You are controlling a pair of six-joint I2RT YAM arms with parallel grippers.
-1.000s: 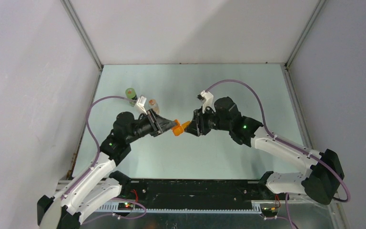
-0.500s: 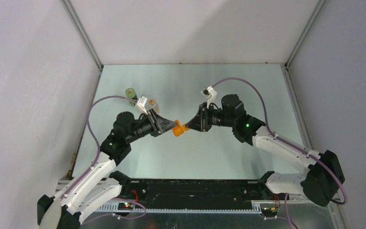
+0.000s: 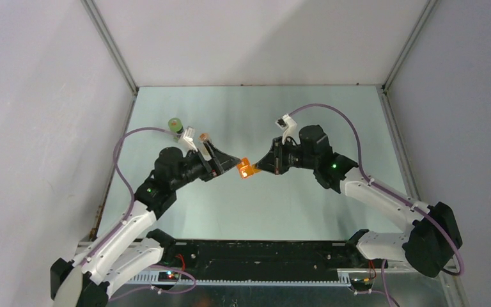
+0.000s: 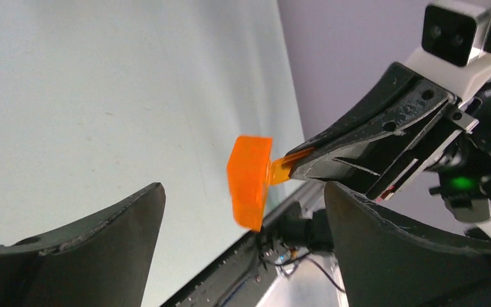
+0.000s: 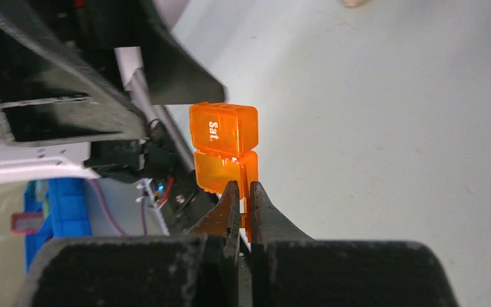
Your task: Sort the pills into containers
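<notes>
Right gripper (image 5: 243, 189) — orange box (image 5: 224, 131), edge hidden

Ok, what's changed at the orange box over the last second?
The left gripper let go of the orange box and opened. The right gripper, shut on it, carried it slightly right. The green bottle and vial stayed put.

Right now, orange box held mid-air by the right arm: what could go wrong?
1. The right gripper pinches only a thin edge of the orange box, so it may pivot or slip out.
2. The left gripper hangs open right beside it; a move could knock it loose.
</notes>
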